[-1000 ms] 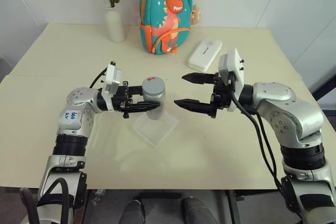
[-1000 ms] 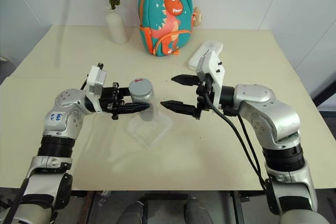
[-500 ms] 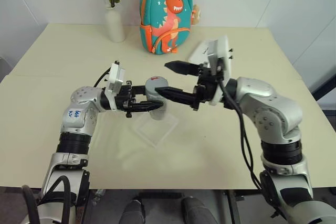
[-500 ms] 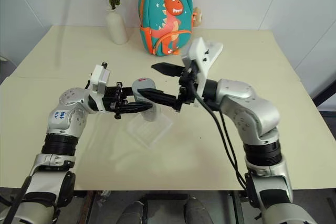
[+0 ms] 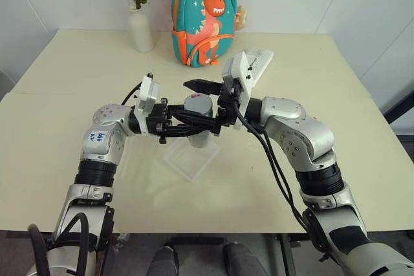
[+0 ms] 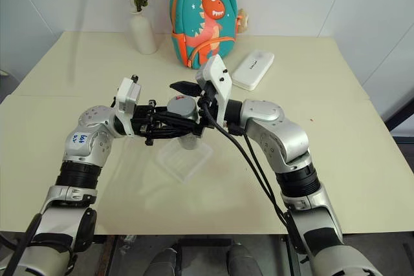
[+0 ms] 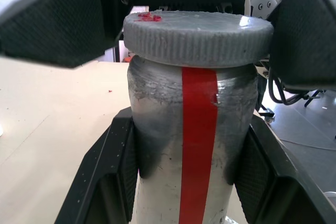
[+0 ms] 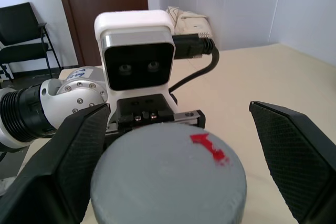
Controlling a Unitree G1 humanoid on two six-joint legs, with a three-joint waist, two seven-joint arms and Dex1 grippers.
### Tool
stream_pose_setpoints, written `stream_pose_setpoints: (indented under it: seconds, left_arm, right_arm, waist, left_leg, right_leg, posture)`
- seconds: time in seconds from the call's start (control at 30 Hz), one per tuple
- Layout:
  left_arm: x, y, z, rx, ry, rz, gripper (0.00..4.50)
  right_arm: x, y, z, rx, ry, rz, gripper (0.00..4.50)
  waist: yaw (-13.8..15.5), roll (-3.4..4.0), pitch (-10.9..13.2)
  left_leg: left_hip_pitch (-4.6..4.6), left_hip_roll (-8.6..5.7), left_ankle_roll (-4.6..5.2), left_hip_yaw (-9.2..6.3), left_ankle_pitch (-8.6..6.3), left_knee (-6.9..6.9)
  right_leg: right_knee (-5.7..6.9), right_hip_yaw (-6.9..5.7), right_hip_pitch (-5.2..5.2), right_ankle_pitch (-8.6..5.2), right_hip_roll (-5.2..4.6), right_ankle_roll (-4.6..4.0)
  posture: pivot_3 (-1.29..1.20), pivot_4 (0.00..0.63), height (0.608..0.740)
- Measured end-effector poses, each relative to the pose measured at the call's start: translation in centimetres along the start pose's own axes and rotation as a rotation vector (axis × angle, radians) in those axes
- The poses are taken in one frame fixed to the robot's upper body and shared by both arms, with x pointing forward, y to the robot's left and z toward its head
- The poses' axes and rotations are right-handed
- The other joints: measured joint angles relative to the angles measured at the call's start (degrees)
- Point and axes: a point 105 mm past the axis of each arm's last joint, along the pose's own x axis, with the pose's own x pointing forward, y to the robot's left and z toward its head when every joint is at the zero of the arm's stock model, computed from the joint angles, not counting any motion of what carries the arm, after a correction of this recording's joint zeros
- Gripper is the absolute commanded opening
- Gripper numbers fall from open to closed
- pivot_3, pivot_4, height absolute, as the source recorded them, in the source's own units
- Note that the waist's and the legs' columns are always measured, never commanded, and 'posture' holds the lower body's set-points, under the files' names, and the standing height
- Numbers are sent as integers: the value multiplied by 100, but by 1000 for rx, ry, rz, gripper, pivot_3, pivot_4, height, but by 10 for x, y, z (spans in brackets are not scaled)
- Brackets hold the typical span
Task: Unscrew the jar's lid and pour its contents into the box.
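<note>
I see the jar (image 7: 193,145) upright, lid (image 5: 198,103) on top, clamped by my left gripper (image 5: 189,130); right gripper (image 5: 192,101) spread wide, straddling the lid.

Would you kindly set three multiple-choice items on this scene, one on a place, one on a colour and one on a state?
1. Where is the jar?
A. Held above the box
B. Lying by the vase
C. Inside the backpack

2. What colour is the stripe on the jar?
A. Blue
B. Red
C. Green

3. How does the right gripper stand?
A. Shut on the lid
B. Open, fingers on either side of the lid
C. Shut on the white case

Key: 1 A, the left gripper clamps the jar's body over the clear box. 2 B, the left wrist view shows a red stripe down the silvery wall. 3 B, the right wrist view shows a gap between each finger and the grey lid, which is still on.
</note>
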Motion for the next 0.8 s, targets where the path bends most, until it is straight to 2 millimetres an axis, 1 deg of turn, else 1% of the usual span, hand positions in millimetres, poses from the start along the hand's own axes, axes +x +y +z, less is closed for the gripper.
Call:
stream_pose_setpoints:
  seconds: [0.1,0.5,0.8]
  left_arm:
    - [0,0,0,-1,1,-1,2185]
    - [1,-1,-1,0,3,-3,2185]
    - [0,0,0,6,8,10,2185]
  right_arm:
    - [0,-3,-2,-3,6,-2,4468]
    - [1,-3,-2,-14,15,24,4468]
    - [-9,-5,1,-51,42,12,4468]
  waist:
    - [-1,0,0]
    - [-2,0,0]
    - [0,0,0]
  left_leg:
    - [0,0,0,0,0,0]
    - [0,0,-1,0,1,0]
    - [0,0,-1,0,1,0]
  right_leg:
    - [2,0,0,0,0,0]
    - [3,0,0,0,0,0]
    - [2,0,0,0,0,0]
  posture:
    - [0,150,740]
    - [0,150,740]
    - [0,150,740]
